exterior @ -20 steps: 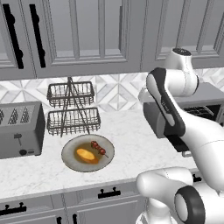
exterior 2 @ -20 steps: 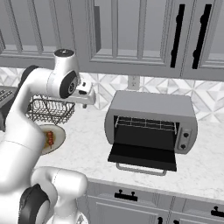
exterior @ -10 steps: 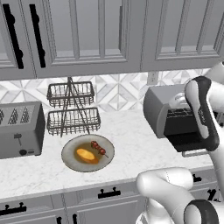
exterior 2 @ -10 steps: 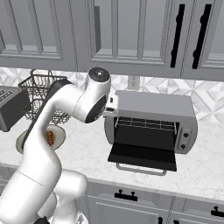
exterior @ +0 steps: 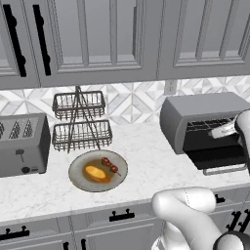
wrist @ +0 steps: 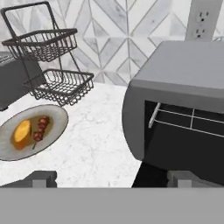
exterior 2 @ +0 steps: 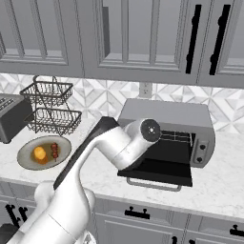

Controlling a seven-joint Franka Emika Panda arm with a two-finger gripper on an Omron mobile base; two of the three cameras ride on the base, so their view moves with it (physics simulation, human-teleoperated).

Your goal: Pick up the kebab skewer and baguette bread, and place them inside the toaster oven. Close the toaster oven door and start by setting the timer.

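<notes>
Toaster oven (exterior: 195, 117) grey, toaster oven door (exterior 2: 157, 171) dropped flat, wire rack (wrist: 188, 120) visible inside; fingers (wrist: 41, 178) spread wide, holding nothing.

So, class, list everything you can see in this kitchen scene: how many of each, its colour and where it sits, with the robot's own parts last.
Oven: one, grey, right on the counter.
Door: one, dark, folded down open.
Plate: one, grey, centre-left of counter.
Bread: one, orange-yellow, on plate.
Skewer: one, dark-red chunks, on plate beside bread.
Toaster: one, grey, far left.
Basket rack: one, dark wire, two tiers, behind plate.
Cabinets: grey, above and below counter.
Outlet: one, white, wall above oven.
Arm: one, white, before oven.
Hand: one, open, near oven.
</notes>
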